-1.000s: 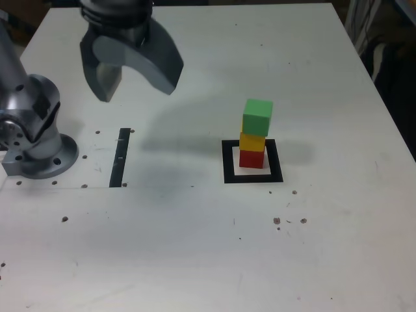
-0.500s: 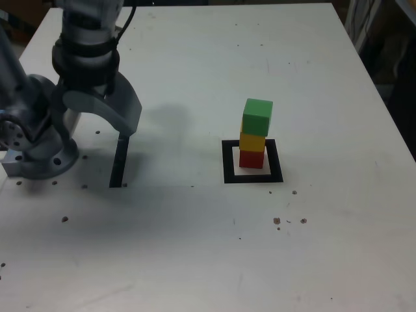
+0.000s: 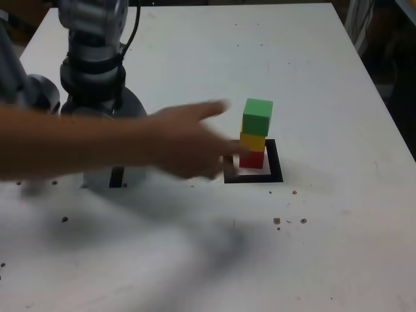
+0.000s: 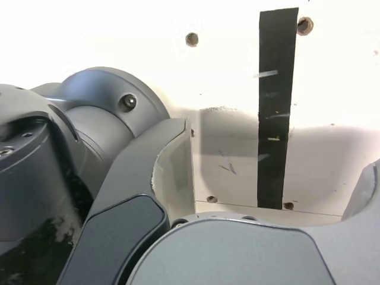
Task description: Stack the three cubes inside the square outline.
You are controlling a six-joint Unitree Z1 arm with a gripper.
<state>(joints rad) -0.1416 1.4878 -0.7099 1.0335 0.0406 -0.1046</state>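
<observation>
Since half a second ago a person's blurred hand (image 3: 185,146) has swept in from the exterior view's left toward the stack, while the arm sits low by its base, pincer (image 4: 279,196) spread apart over the black strip (image 4: 276,107). Stacking looks finished: green cube (image 3: 257,116) on yellow cube (image 3: 252,141) on red cube (image 3: 253,158) inside the square outline (image 3: 275,166); I judge no robot move is needed. The hand hides the outline's left edge and blurs the counter (image 3: 312,58).
</observation>
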